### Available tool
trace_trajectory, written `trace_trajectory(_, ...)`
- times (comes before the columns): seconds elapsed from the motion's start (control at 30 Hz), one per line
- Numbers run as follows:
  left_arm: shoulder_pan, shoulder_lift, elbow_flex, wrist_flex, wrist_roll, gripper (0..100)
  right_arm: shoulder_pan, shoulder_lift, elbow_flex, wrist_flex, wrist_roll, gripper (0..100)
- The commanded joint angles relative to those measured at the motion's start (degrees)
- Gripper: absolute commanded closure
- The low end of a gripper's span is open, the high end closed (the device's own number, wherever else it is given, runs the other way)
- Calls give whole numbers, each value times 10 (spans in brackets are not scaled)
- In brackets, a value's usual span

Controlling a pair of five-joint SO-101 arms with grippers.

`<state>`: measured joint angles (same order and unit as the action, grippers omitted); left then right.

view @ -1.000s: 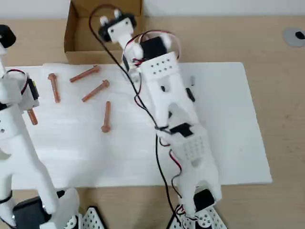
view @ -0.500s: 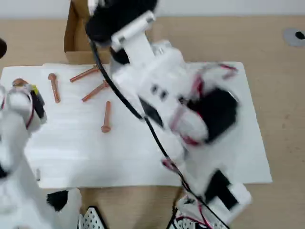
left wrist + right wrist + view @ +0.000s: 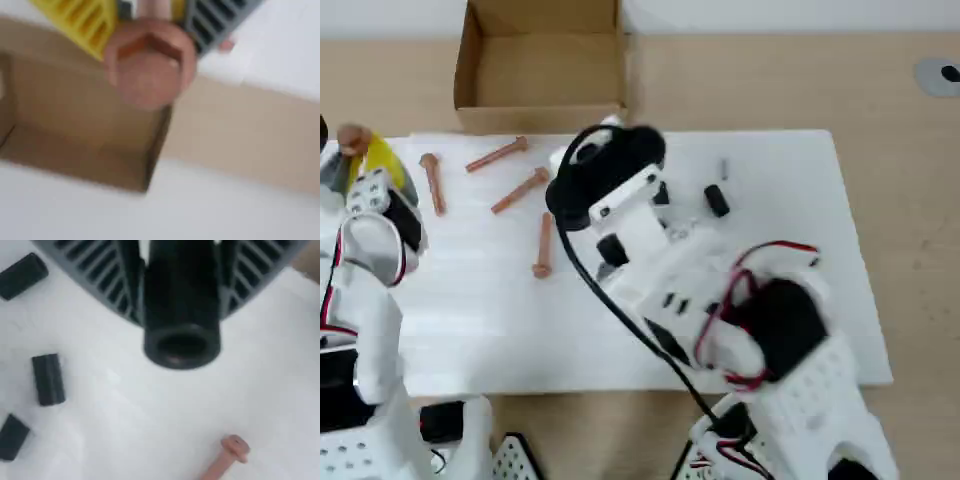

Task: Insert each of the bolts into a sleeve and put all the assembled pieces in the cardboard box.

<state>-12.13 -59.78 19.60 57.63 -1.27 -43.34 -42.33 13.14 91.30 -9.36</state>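
Left wrist view: left claw [image 3: 150, 10] clamped on a bolt [image 3: 149, 65].
Right wrist view: right claw [image 3: 182, 265] clamped on a sleeve [image 3: 182, 340].
Box: cardboard box [image 3: 540, 118] at 12 o'clock.
Advice: line the bolt's shank up with the sleeve's bore before pushing.

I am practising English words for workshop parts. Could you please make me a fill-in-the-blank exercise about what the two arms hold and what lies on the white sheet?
1. The left arm has its jaws shut on a copper ____.
2. The right arm has its jaws shut on a black ____.
3. In the high view, ____ loose bolts lie on the white sheet.

Missing words: bolt; sleeve; four.
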Motion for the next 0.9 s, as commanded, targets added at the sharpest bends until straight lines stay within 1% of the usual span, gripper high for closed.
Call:
trace_trajectory(0.0, 58, -6, 4, -60, 4, 991, 10, -75, 128, -152, -5, 989)
trace_trajectory(0.13, 145, -9, 12, -57, 4, 994, 10, -138, 215, -291, -4, 989)
trace_trajectory(0.2, 172, -10, 11, -57, 15, 994, 10, -161, 258, -347, -4, 989)
trace_trajectory(0.23, 179, -10, 9, -57, 33, 994, 10, -171, 280, -375, -4, 989)
trace_trajectory(0.37, 179, -49, 4, -60, 150, 993, 0, -211, 371, -483, -2, 989)
trace_trajectory(0.43, 184, -85, 6, -62, 172, 991, -18, -228, 407, -524, -2, 989)
trace_trajectory(0.53, 192, -121, 6, -61, 178, 992, -50, -247, 436, -563, -2, 989)
trace_trajectory(0.6, 232, -131, 7, -55, 176, 994, -63, -252, 441, -580, -2, 989)
trace_trajectory(0.77, 356, -131, 5, -8, 175, 994, -80, -252, 439, -607, -2, 989)
trace_trajectory(0.8, 367, -131, 5, -6, 170, 994, -80, -252, 438, -607, -2, 989)
trace_trajectory(0.87, 360, -131, 3, -5, 137, 994, -80, -255, 438, -604, -2, 989)
